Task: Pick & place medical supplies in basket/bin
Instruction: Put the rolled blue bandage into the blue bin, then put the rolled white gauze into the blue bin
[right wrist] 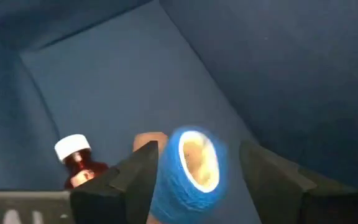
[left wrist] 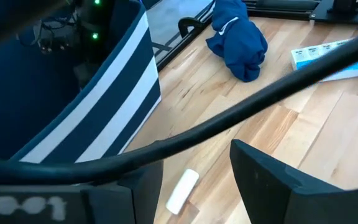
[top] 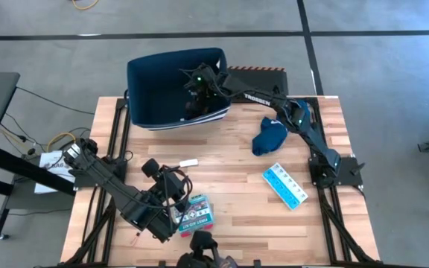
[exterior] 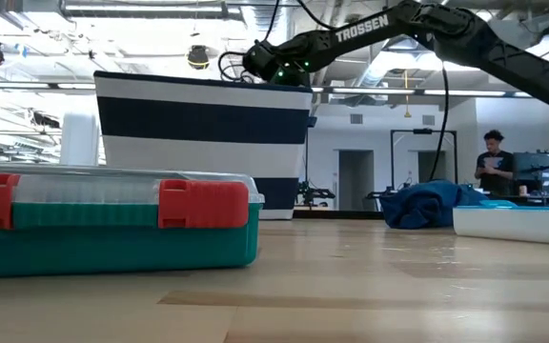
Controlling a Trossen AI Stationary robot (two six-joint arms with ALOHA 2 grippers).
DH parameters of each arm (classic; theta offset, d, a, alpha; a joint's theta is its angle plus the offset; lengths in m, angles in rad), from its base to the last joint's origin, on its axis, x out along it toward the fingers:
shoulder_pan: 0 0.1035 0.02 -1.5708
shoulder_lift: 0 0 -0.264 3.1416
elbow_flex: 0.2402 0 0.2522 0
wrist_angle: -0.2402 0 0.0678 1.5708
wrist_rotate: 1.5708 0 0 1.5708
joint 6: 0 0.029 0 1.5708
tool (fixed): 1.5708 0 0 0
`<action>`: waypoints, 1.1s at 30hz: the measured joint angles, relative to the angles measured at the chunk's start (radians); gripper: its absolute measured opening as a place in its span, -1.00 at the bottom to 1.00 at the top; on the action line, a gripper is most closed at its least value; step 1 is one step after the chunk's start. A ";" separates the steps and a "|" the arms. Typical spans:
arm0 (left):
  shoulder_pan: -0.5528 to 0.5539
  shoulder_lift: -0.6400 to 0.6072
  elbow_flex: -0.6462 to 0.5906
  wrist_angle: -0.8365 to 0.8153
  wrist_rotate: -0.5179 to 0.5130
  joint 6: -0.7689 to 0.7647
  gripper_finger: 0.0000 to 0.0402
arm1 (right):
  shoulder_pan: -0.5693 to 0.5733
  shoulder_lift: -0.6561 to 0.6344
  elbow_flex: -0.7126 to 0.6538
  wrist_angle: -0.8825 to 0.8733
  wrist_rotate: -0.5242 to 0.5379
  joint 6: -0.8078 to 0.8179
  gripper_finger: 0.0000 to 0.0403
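The right claw [right wrist: 194, 171] reached down inside the large navy soft-walled bin [top: 155, 82], its fingers spread wide on either side of a blue roll of wrap [right wrist: 188, 171]; whether they touched it could not be told. A brown bottle with a white cap [right wrist: 78, 160] lay on the bin floor nearby.

The roll looked light, soft and squashy, best pinched gently across its outer wall.

The left claw [left wrist: 194, 180] waited over the wooden desk [top: 229, 149], fingers apart, above a small white stick [left wrist: 183, 190], near the teal first-aid box [top: 194, 214]. That box looked rigid and heavier, likely best gripped across its narrow sides.
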 joint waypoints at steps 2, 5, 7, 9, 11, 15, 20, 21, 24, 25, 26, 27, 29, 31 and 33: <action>0.000 0.000 0.000 0.000 0.005 -0.015 -0.11 | 0.007 0.000 0.020 -0.019 0.010 -0.010 0.14; 0.000 0.000 0.000 0.000 0.031 -0.035 -0.11 | 0.032 -0.020 0.052 -0.013 0.037 -0.030 0.16; 0.000 0.000 0.000 0.000 0.044 -0.044 -0.11 | 0.044 -0.068 0.045 -0.025 0.044 -0.050 0.16; 0.000 0.000 0.000 0.000 0.059 -0.052 -0.11 | 0.058 -0.111 0.046 -0.025 0.043 -0.076 0.14; 0.000 0.000 0.000 0.000 0.076 -0.062 -0.11 | 0.070 -0.170 0.045 -0.068 0.042 -0.094 0.12; 0.000 0.000 0.000 0.000 0.079 -0.097 -0.11 | 0.105 -0.315 0.045 -0.117 0.039 -0.094 0.10; 0.000 0.000 0.000 0.000 0.116 -0.098 -0.11 | 0.167 -0.517 0.045 -0.216 0.036 -0.038 0.09; 0.000 0.000 0.000 0.000 0.131 -0.099 -0.11 | 0.183 -0.555 0.045 -0.242 0.036 -0.015 0.09; 0.000 0.000 0.000 0.000 0.167 -0.098 -0.11 | 0.245 -0.667 0.045 -0.329 0.036 0.075 0.09; 0.000 0.000 0.000 0.000 0.172 -0.097 -0.11 | 0.272 -0.701 0.046 -0.363 0.036 0.113 0.08; 0.000 0.000 0.000 0.000 0.175 -0.085 -0.11 | 0.301 -0.731 0.047 -0.401 0.035 0.149 0.08; 0.000 0.000 0.000 0.000 0.183 -0.069 -0.11 | 0.333 -0.757 0.047 -0.439 0.036 0.183 0.08; 0.001 0.000 0.000 0.000 0.205 -0.035 -0.11 | 0.401 -0.795 0.047 -0.527 0.048 0.244 0.07; 0.006 0.008 0.000 0.000 0.217 -0.012 -0.11 | 0.471 -0.819 0.046 -0.610 0.075 0.314 0.07; 0.007 0.011 -0.011 0.014 0.219 0.003 -0.11 | 0.546 -0.827 0.046 -0.688 0.130 0.393 0.07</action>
